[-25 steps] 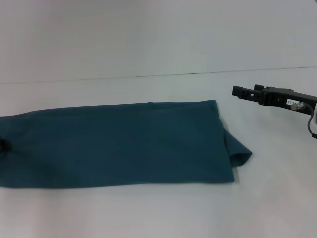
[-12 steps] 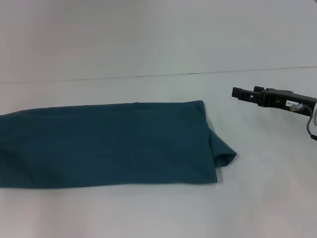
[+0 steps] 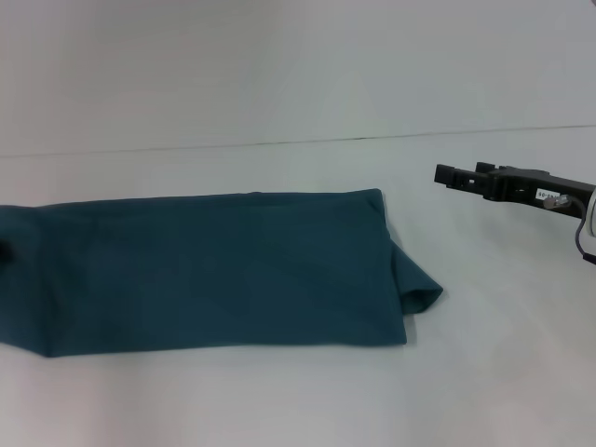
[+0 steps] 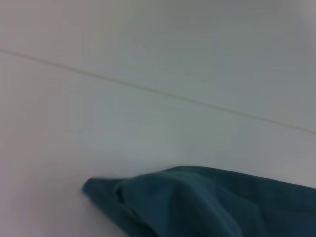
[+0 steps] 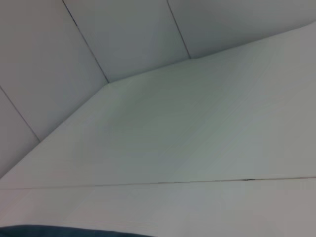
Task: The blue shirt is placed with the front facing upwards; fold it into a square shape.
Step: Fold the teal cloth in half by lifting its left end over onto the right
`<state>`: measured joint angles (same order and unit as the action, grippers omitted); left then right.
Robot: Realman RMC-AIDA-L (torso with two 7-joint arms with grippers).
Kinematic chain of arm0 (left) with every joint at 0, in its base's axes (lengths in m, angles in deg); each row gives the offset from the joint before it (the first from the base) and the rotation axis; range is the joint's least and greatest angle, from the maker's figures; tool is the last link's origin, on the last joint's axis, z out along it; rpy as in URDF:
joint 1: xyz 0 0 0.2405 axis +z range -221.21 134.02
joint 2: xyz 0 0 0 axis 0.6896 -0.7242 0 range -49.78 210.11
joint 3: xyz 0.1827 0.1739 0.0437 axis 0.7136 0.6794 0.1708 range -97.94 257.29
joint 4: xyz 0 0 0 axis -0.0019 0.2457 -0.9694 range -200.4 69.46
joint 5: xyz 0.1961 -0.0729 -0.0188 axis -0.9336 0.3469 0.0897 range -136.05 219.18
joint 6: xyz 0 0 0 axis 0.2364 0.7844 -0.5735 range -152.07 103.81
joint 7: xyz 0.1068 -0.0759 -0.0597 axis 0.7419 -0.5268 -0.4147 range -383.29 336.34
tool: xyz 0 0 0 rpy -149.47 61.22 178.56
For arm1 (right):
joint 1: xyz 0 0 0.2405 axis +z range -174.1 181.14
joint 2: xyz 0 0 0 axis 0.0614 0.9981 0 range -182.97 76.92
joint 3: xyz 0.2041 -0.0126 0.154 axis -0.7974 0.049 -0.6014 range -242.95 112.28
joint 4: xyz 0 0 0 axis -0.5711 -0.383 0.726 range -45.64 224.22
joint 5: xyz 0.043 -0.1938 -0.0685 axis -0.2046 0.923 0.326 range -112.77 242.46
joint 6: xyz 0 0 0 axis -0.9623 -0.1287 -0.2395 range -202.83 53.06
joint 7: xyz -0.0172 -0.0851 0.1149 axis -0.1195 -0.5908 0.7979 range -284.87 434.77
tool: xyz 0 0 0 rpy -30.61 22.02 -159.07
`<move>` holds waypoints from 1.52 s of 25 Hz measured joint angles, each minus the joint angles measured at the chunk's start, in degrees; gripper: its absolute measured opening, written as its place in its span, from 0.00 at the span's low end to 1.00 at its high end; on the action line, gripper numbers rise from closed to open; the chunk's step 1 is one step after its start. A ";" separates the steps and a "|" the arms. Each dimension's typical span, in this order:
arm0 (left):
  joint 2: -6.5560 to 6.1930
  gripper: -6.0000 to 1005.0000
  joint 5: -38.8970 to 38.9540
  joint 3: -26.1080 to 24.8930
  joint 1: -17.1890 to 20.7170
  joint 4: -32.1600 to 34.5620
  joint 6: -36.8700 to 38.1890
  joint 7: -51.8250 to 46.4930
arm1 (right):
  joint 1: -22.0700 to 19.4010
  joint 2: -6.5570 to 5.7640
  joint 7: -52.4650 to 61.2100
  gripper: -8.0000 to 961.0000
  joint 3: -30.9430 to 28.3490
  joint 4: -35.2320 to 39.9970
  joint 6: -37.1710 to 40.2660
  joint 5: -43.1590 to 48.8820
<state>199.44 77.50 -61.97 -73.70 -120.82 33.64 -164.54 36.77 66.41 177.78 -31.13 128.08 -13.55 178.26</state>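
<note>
Blue shirt (image 3: pixel 214 270) of dark teal-blue cotton, lying flat on white bench (image 3: pixel 307 400) as long horizontal band, already folded lengthwise. Plain fabric on top; no lettering visible. Stretches from left edge of head view to right of centre. Straight vertical edge at right end, with short sleeve flap (image 3: pixel 419 284) sticking out past it toward lower right, rounded at tip and lying on bench surface. Far long edge nearly straight, near long edge straight as well, except near left border, where cloth narrows and lower corner looks drawn up. Small dark shape (image 3: pixel 5 251) at left border, resting on or against shirt; too little visible to identify.

Right hand (image 3: pixel 449 174), black, reaching in from right edge of head view, hovering above bare bench, well apart from shirt's right end and farther back than it. Two dark fingertips pointing left, side by side, spread apart. White label and cable visible on body behind.

Left hand nearly closed, most likely gripping shirt's left end. Left wrist view: bunched, wrinkled end of same teal cloth (image 4: pixel 197 207) on white surface, thin seam line (image 4: pixel 163 94) crossing bench beyond it. Right wrist view: mostly white bench and panelled wall (image 5: pixel 98 44), with sliver of teal fabric (image 5: pixel 59 231) at one edge.
</note>
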 joint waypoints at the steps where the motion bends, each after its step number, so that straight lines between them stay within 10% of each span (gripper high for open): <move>1: 0.59 0.11 0.00 0.14 -0.06 -1.21 0.66 0.00 | 0.02 0.00 0.00 0.95 0.27 -0.03 0.06 0.05; 20: 2.16 0.11 -2.08 4.53 -2.24 -5.93 4.64 -3.85 | -6.54 -0.17 -23.66 0.95 9.32 9.87 28.72 3.00; 38: 4.58 0.11 -8.13 19.74 -5.14 -13.98 5.99 -17.06 | -9.16 -0.76 -27.35 0.95 5.55 12.17 37.59 5.65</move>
<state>204.02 69.37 -42.22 -78.84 -134.79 39.64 -181.60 27.61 65.65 150.43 -25.57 140.25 24.04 183.91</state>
